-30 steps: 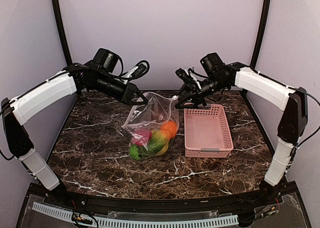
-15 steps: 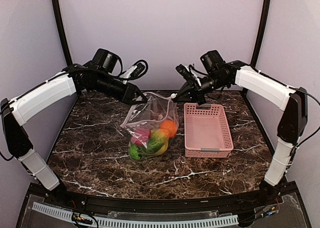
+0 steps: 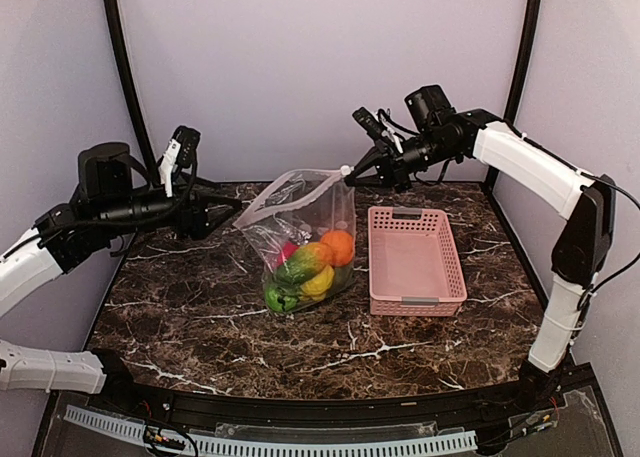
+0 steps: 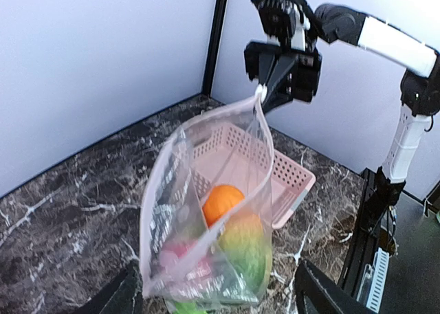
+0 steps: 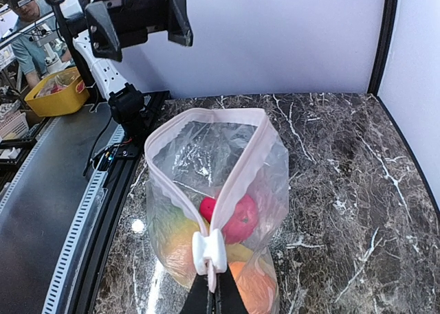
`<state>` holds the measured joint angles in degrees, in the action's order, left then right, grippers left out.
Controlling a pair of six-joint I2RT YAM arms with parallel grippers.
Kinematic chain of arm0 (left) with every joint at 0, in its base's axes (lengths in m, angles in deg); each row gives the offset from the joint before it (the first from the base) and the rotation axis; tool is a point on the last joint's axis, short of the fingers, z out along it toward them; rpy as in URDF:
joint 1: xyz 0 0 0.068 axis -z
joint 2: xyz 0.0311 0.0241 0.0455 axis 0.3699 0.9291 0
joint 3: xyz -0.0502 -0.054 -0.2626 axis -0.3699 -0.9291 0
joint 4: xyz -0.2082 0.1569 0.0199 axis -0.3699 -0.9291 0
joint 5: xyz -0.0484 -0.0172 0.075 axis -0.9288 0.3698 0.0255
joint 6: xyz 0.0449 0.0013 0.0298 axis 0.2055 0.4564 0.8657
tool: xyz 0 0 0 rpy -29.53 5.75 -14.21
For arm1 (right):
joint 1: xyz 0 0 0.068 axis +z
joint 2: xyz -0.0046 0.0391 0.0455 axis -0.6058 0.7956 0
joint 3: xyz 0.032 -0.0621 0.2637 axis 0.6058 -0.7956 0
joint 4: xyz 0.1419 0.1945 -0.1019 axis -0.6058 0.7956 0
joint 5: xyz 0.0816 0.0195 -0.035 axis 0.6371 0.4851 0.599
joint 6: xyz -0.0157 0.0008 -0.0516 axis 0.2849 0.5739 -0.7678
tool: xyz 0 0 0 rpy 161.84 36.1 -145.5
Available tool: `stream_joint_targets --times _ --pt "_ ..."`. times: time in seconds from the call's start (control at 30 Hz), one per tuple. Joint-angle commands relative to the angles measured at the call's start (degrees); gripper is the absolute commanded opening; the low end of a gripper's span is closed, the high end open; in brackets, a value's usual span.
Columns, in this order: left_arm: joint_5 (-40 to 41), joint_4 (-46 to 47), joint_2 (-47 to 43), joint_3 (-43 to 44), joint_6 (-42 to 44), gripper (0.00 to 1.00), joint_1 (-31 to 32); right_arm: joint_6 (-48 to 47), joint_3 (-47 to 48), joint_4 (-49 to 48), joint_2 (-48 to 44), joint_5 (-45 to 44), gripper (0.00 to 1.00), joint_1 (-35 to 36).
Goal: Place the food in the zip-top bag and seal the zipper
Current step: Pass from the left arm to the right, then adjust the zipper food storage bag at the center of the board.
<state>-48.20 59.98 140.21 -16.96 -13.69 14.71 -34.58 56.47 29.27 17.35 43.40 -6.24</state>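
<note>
The zip-top bag [image 3: 300,227] hangs by its right corner with its bottom resting on the table, and its mouth gapes open [image 5: 206,142]. Inside lies the food: an orange [image 3: 338,245], a mango [image 3: 305,262], a lemon [image 3: 318,282], a green pepper [image 3: 280,297] and a red fruit [image 5: 237,218]. My right gripper [image 3: 352,175] is shut on the end of the zipper [image 5: 237,183], just behind a white slider [image 5: 208,251]. My left gripper [image 3: 222,215] stands open to the left of the bag, apart from it, nothing between its fingers [image 4: 323,297].
A pink lattice basket [image 3: 415,262] stands right of the bag, with nothing in it. Purple walls and black posts close the back and sides. The marble table's [image 3: 180,307] near edge runs in front.
My left gripper has let go of the bag's mouth, opened and drawn back to the left. The right gripper has shut on the zipper end and lifted it, so the bag hangs more upright.
</note>
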Motion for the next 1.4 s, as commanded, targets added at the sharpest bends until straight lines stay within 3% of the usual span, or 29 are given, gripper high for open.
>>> stream_joint_targets --times 0.0,0.13,0.33,0.5,0.8,1.07,1.37 --pt "-1.3 5.7 -4.6 -12.0 -4.5 0.75 0.1 2.5 1.5 -0.9 0.9 -1.1 0.00 -0.5" --pt "2.3 12.3 -9.6 -21.3 -9.0 0.75 0.1 2.5 0.8 -0.9 0.4 -1.4 0.00 -0.6" --pt "7.5 29.8 -8.5 -30.6 -15.6 0.68 0.1 2.4 0.9 -0.5 0.3 -1.3 0.00 -0.9" --pt "6.8 38.6 -3.2 -32.8 -17.1 0.66 -0.4 2.6 0.9 -0.1 0.4 -1.0 0.00 -1.0" --pt "-0.1 60.3 5.2 -37.3 -26.2 0.48 -5.7 3.2 1.2 -0.2 0.5 -0.5 0.00 -1.0" --pt "-9.0 69.1 11.9 -35.7 -27.6 0.37 -6.5 3.6 1.5 -0.3 0.8 -0.6 0.00 -1.1" --pt "-15.3 70.4 16.8 -32.5 -28.9 0.15 -6.5 3.8 1.6 -0.4 0.9 -0.7 0.00 -1.2"
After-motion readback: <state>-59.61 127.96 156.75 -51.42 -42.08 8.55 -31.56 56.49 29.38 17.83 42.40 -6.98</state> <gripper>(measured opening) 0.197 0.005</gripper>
